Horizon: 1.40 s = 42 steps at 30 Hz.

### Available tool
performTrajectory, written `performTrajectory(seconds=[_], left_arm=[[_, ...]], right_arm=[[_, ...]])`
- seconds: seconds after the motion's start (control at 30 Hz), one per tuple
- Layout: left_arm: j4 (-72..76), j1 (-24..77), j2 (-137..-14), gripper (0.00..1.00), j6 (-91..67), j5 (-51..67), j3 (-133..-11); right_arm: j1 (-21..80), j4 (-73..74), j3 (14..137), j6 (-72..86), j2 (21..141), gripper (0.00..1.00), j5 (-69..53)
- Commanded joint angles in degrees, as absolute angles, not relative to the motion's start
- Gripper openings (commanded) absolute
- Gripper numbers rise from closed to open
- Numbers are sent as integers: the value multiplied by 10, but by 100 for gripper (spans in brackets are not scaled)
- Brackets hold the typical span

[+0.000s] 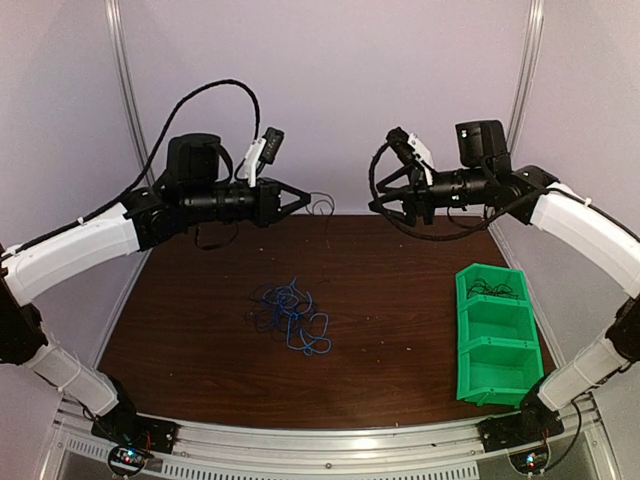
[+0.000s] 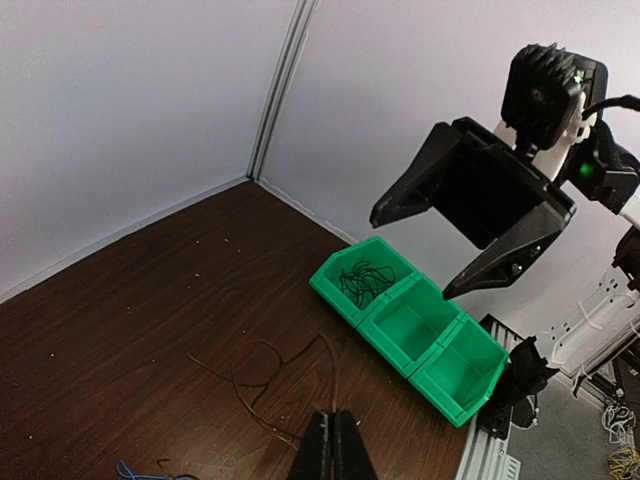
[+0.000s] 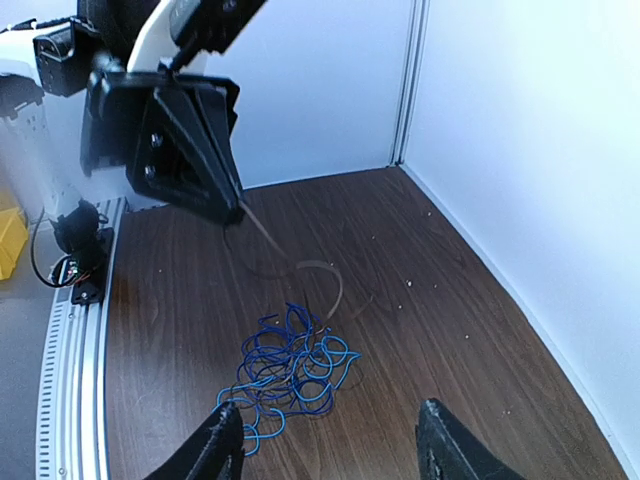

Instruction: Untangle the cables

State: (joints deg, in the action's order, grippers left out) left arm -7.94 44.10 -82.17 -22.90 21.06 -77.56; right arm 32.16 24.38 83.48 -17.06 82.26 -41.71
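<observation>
Blue tangle lying loose on the table
Left gripper clamped on a thin brown wire — right gripper spread wide, empty

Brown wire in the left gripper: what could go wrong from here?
1. The left gripper holds the thin brown wire only at its fingertips, so it may slip out in transit.
2. The wire's loose loops hang toward the blue tangle and could snag it.
3. The open right gripper hangs roughly on the way to the green bin, so the wire could drape over a finger.
</observation>
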Motion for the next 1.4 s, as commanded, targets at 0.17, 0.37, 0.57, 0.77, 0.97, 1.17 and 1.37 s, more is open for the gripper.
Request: performTrajectory(seconds=[0.17, 0.37, 0.57, 0.77, 0.97, 1.17, 1.37], left_arm=[[-33, 466, -873, 0, -241, 247, -794], [-34, 471, -882, 0, -240, 258, -798], [-34, 473, -880, 0, -242, 265, -800], [-38, 474, -877, 0, -241, 264, -799], [-38, 474, -879, 0, -241, 262, -799], [-39, 474, -879, 0, -239, 262, -800], [-38, 474, -879, 0, -240, 262, -798]], right_arm=[[334, 239, 870, -158, 855, 59, -473], [347, 250, 875, -177, 878, 59, -465], [355, 255, 872, -190, 898, 56, -471], [357, 239, 858, -186, 897, 36, -471], [357, 237, 854, -186, 896, 20, -471], [359, 245, 852, -191, 904, 27, -476], [360, 246, 853, -191, 909, 23, -483]])
